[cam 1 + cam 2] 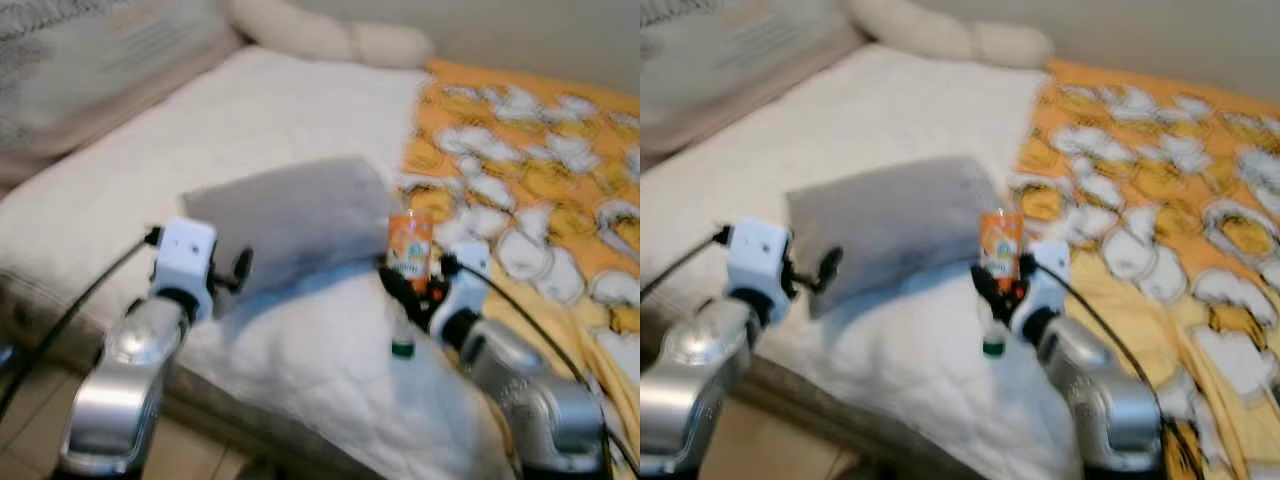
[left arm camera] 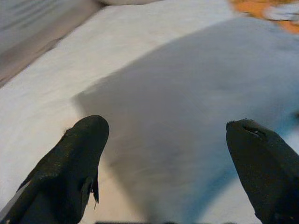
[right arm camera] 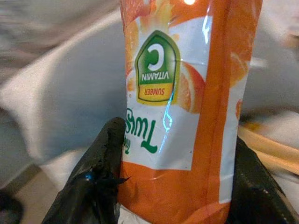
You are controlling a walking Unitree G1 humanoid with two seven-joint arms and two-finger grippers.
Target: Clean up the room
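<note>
While the left gripper (image 2: 170,163) hovers spread wide over the grey pillow (image 1: 290,220) on the bed (image 1: 250,120), the right gripper (image 3: 175,172) clamps the orange drink bottle (image 3: 187,93) aloft, presumably for disposal.

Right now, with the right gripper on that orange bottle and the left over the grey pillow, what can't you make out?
- Orange bottle: its lower end, covered by the right gripper, wrist view.
- Its green cap: blurred and small in the eye views.
- Grey pillow: blurred, cut off by the left wrist view's edges; contact with the open left gripper is unclear.
- Bed: its headboard end is blurred.
</note>
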